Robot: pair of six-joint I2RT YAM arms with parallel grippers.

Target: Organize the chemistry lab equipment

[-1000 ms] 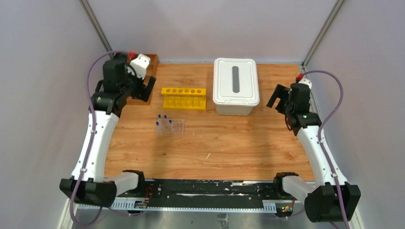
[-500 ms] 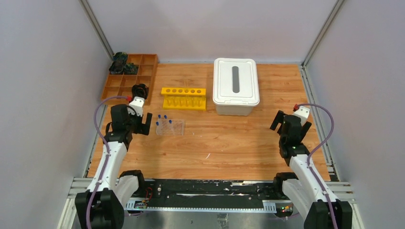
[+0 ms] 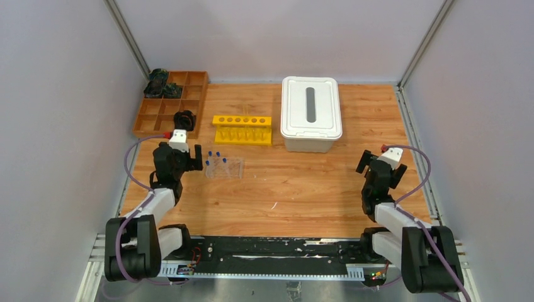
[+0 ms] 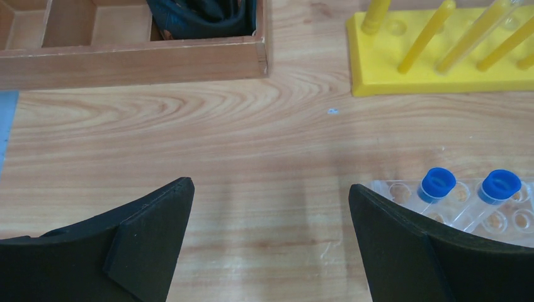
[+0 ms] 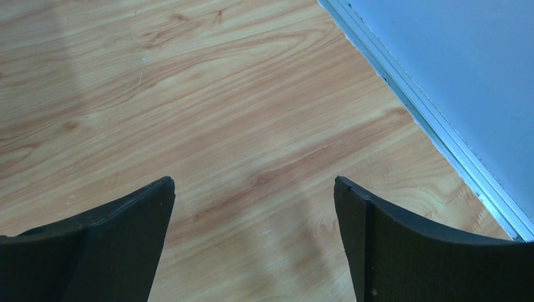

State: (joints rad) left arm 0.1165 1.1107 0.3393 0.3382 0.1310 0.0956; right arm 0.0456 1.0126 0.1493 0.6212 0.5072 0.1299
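Overhead: clear tube rack (image 3: 225, 168) sits left of centre on table (image 3: 302, 182), blue-capped tubes (image 3: 214, 157) in its left end; left tool (image 3: 194, 158) just beside it, jaws apart. Left wrist: rack lower right. Right wrist: right tool (image 5: 252, 182) apart above table.

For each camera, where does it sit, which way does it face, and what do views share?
Top external: above and behind the arms, looking down on the wooden table; both arms, left gripper, right gripper show.
Left wrist: low, facing the brown wooden compartment tray, yellow tube rack, clear plastic rack; own open fingers show.
Right wrist: low, facing bare tabletop and metal edge rail; own open fingers show.
Shared: top and left wrist both show tray and racks.
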